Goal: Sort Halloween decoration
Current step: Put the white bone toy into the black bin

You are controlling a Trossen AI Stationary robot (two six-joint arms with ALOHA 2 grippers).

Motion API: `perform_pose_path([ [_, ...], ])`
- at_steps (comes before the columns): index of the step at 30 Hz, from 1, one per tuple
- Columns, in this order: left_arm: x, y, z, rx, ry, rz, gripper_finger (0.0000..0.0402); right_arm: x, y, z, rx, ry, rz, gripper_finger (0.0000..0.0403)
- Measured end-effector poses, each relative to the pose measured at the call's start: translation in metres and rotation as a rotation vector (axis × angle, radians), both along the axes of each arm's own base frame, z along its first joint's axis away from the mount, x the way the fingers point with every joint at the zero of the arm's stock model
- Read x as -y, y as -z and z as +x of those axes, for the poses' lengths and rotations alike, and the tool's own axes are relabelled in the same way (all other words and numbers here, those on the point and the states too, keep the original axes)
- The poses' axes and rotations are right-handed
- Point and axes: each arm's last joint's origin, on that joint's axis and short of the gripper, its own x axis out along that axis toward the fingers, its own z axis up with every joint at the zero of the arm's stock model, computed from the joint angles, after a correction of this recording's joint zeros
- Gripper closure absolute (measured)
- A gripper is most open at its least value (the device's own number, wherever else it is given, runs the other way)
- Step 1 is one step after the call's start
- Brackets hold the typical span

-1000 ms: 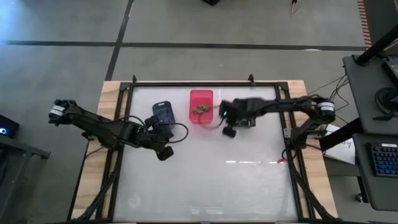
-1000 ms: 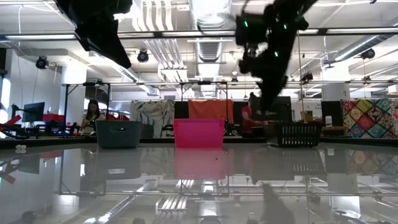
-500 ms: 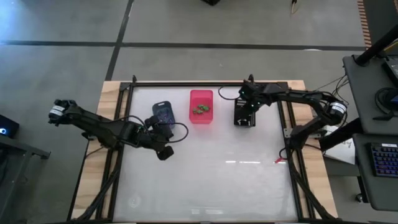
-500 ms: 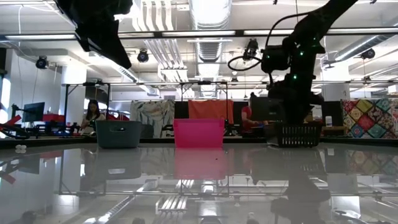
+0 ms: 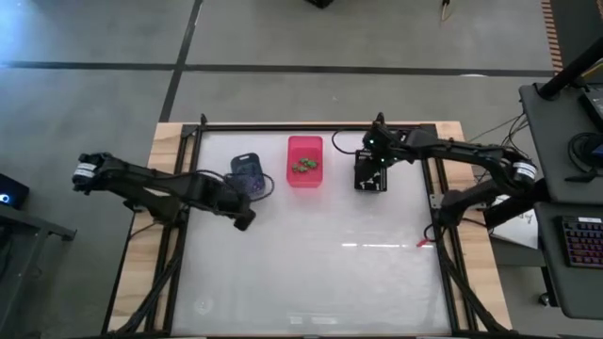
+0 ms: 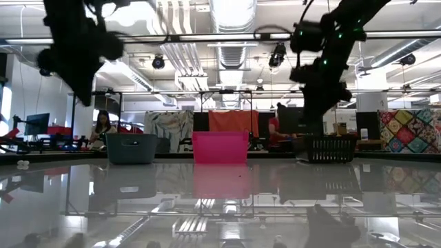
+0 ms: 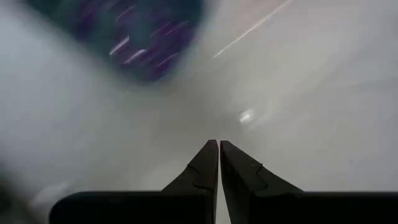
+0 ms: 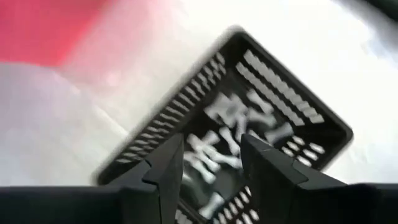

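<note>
Three bins: blue-grey bin (image 5: 247, 170), pink bin (image 5: 304, 175), black bin (image 5: 370, 175)

Bright overhead lighting; both wrist views smeared with blur.

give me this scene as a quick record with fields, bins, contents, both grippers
table: glass-topped table
blue-grey bin: purple trinkets
pink bin: green trinkets
black bin: white trinkets
left gripper: shut, empty, beside the blue-grey bin
right gripper: open, empty, over the black bin
loose trinkets on table: none seen
</note>
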Motion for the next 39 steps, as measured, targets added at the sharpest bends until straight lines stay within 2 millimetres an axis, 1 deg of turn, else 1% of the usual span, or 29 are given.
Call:
perform_pose_path([
  [4, -0.014, 0.004, -0.02, -0.2, -0.189, -0.028, 0.0402, -0.011, -0.017, 0.003, 0.1, -0.044, -0.057, 0.025],
  [7, -0.026, 0.009, -0.028, -0.349, -0.315, -0.026, 0.0402, -0.021, -0.028, 0.007, 0.179, -0.075, -0.093, 0.025],
  [9, -0.034, 0.014, -0.028, -0.425, -0.372, -0.024, 0.0402, -0.027, -0.034, 0.009, 0.222, -0.1, -0.112, 0.025],
  [13, -0.045, 0.032, -0.021, -0.555, -0.42, -0.045, 0.0402, -0.039, -0.042, 0.011, 0.274, -0.149, -0.13, 0.025],
  [18, -0.047, 0.05, -0.016, -0.758, -0.404, -0.035, 0.0402, -0.056, -0.048, 0.013, 0.307, -0.194, -0.12, 0.025],
  [23, -0.048, 0.064, -0.007, -0.836, -0.21, -0.061, 0.0402, -0.071, -0.052, 0.014, 0.33, -0.255, -0.118, 0.025],
  [25, -0.048, 0.069, -0.003, -0.828, -0.091, -0.101, 0.0402, -0.075, -0.053, 0.015, 0.333, -0.274, -0.116, 0.025],
  [27, -0.047, 0.073, 0.001, -0.784, 0.022, -0.118, 0.0402, -0.079, -0.053, 0.015, 0.335, -0.292, -0.114, 0.025],
  [29, -0.045, 0.074, 0.001, -0.717, 0.052, -0.146, 0.0402, -0.084, -0.054, 0.016, 0.337, -0.311, -0.112, 0.025],
  [30, -0.044, 0.074, -0.001, -0.664, 0.027, -0.166, 0.0402, -0.086, -0.053, 0.016, 0.336, -0.321, -0.109, 0.025],
  [31, -0.043, 0.073, -0.003, -0.603, -0.038, -0.183, 0.0402, -0.089, -0.053, 0.017, 0.334, -0.331, -0.107, 0.025],
  [35, -0.04, 0.076, -0.015, -0.325, -0.437, -0.179, 0.0402, -0.097, -0.054, 0.019, 0.342, -0.365, -0.102, 0.025],
  [37, -0.035, 0.077, -0.021, -0.225, -0.537, -0.178, 0.0402, -0.101, -0.054, 0.019, 0.343, -0.382, -0.099, 0.025],
  [39, -0.028, 0.076, -0.028, -0.171, -0.6, -0.171, 0.0402, -0.104, -0.054, 0.019, 0.342, -0.402, -0.101, 0.025],
])
